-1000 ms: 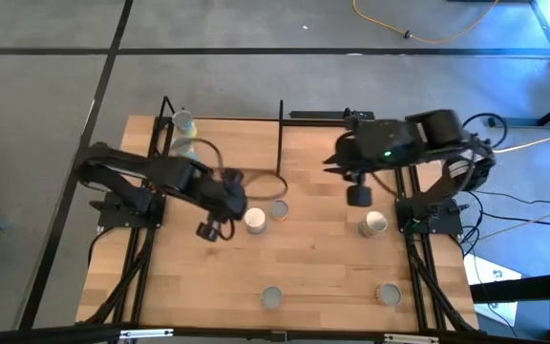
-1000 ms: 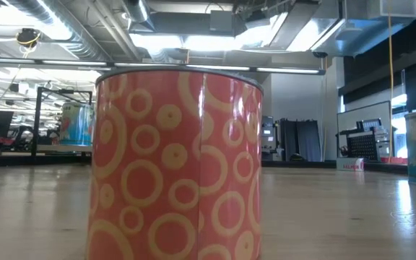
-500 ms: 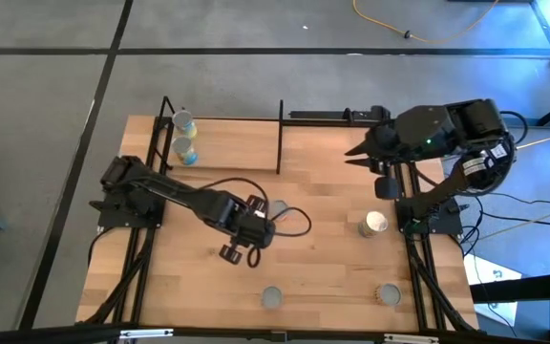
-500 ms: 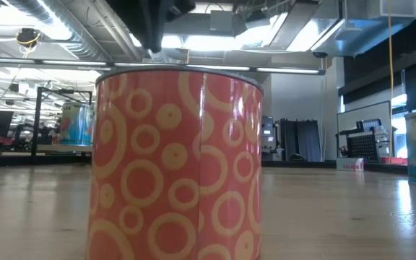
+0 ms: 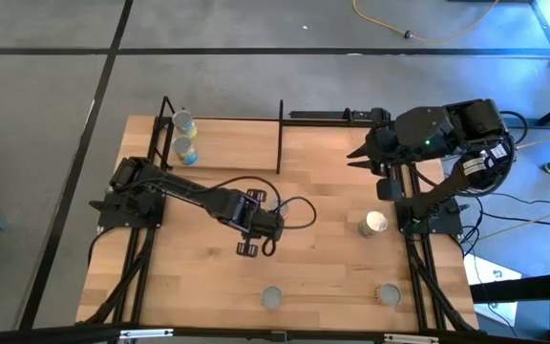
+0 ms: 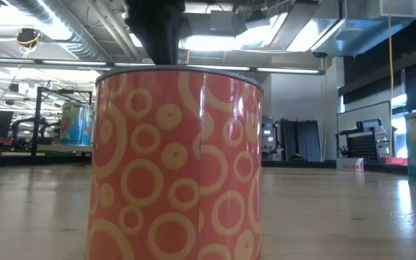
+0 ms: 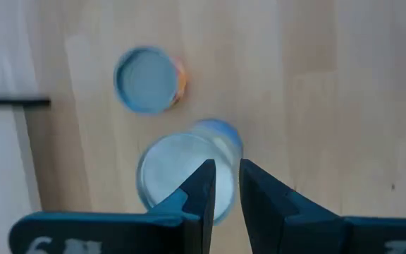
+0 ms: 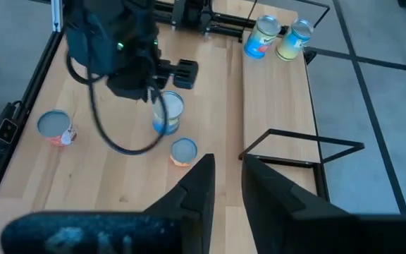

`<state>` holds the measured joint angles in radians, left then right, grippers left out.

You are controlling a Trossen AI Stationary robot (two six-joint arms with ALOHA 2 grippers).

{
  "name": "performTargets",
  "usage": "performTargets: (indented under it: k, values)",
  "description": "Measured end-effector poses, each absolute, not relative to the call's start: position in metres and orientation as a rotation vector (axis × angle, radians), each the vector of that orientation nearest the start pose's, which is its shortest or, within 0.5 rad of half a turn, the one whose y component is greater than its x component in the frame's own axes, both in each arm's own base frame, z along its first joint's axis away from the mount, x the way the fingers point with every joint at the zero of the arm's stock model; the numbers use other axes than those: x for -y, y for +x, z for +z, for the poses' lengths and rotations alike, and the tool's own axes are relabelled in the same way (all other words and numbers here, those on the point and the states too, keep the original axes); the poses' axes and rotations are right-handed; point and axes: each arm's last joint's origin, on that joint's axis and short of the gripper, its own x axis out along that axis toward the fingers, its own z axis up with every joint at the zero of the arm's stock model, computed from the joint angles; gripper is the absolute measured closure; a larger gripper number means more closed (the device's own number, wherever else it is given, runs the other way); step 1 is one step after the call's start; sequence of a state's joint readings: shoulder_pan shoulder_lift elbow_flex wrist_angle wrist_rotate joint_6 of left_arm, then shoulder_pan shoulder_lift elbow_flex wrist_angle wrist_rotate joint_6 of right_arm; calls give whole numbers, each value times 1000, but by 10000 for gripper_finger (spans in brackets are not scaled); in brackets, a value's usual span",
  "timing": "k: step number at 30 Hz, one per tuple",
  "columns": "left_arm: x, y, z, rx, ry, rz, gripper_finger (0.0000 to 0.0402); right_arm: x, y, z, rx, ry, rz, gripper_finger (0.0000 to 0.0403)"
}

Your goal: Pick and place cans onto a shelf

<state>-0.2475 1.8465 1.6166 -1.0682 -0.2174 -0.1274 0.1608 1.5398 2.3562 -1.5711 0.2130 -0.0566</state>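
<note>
My left gripper points down over a blue can near the table's middle, fingers close together with a narrow slit. An orange-red can stands just beside it. In the high view my left gripper hides the blue can and part of the orange-red one. Two cans stand on the shelf at the far left. My right gripper hangs high over the far right, its fingers close together and holding nothing. My left gripper comes from above, pointing down, with its fingertips over the blue can's silver top. The can stands upright on the table. Whether the fingertips touch the top, I cannot tell.
More cans stand on the table: one at the right, two near the front edge. The front one fills the low view as a ringed orange-red can. The shelf's black rods rise at the far left. A cable loops beside my left arm.
My left gripper has moved toward the table's right and near edges and come down, rolling about its own axis, until it stands over the blue can. My right arm has drawn back a little toward the right edge, then kept still. No can has moved.
</note>
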Motion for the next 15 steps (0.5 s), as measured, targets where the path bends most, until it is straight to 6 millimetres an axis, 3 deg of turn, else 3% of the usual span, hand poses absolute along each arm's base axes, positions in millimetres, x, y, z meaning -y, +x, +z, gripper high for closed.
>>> performTargets:
  k: [5, 15]
  values:
    - [76, 357, 253, -1311, 43, 123, 344, -27, 204, 521, -743, -195, -28, 330]
    - [78, 357, 239, -1314, 6, 53, 344, -27, 204, 521, -743, -199, -29, 330]
